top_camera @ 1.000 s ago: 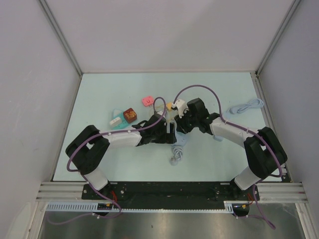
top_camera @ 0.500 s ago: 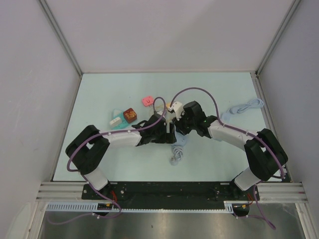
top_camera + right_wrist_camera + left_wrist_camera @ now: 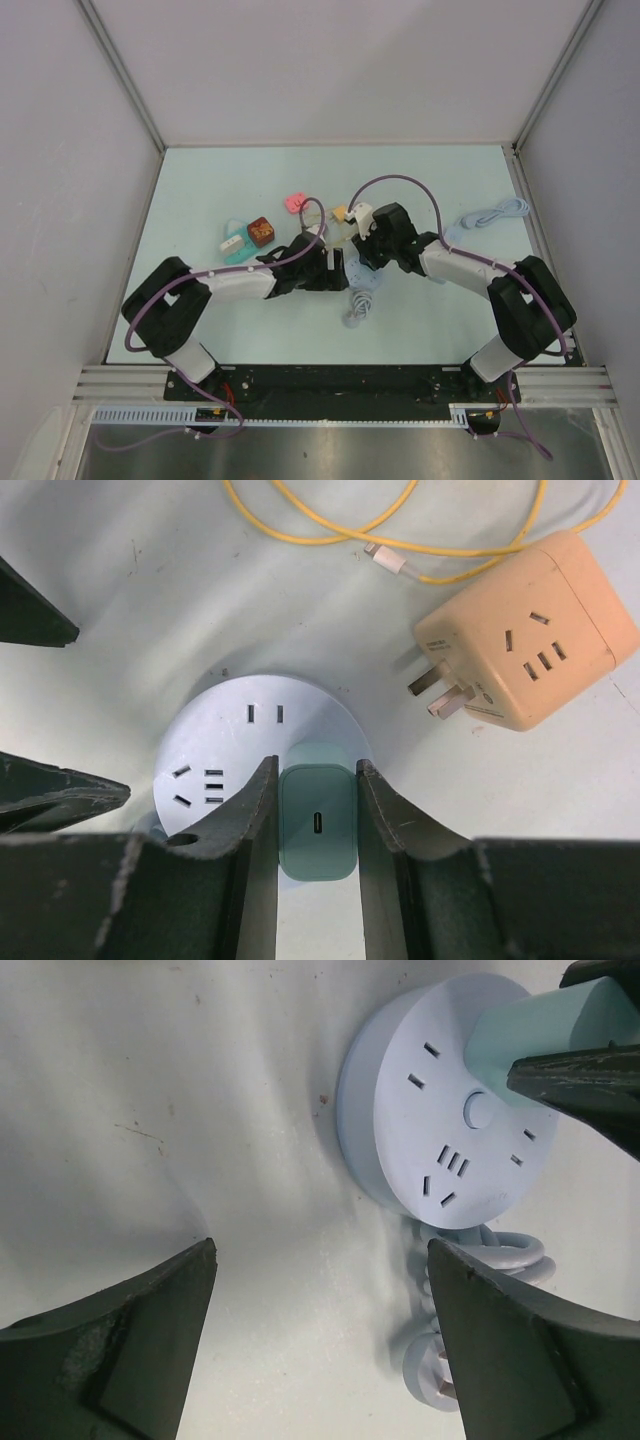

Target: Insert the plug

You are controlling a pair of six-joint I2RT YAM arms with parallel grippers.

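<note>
Two sets of jaws meet near the middle of the tabletop (image 3: 220,190), and only the right pair has anything in it. The right jaws are clenched on the mint plug (image 3: 317,825), one finger on each flat side. The plug stands on the face of the round hub (image 3: 225,740), at about 4 o'clock on the disc in the right wrist view. I cannot tell how deep its prongs sit.

The left jaws are spread wide and grasp nothing. They hang just beside the hub, which lies at their 1 o'clock in the left wrist view.

To my eye the step in hand is the push home. The plug looks square to the face, so the press should go straight down along the prongs with no twist. The hub looks light, and its cord (image 3: 480,1260) is coiled loose at 6 o'clock. A slanted push could tip the hub or make it skate. The left jaws are well placed to close in and steady the rim at 9 o'clock before the press.

I would hold the grip until the plug body meets the face all round. The orange adapter (image 3: 530,630) and yellow cable (image 3: 400,542), at 11 o'clock from the hub, lie clear of the work.
</note>
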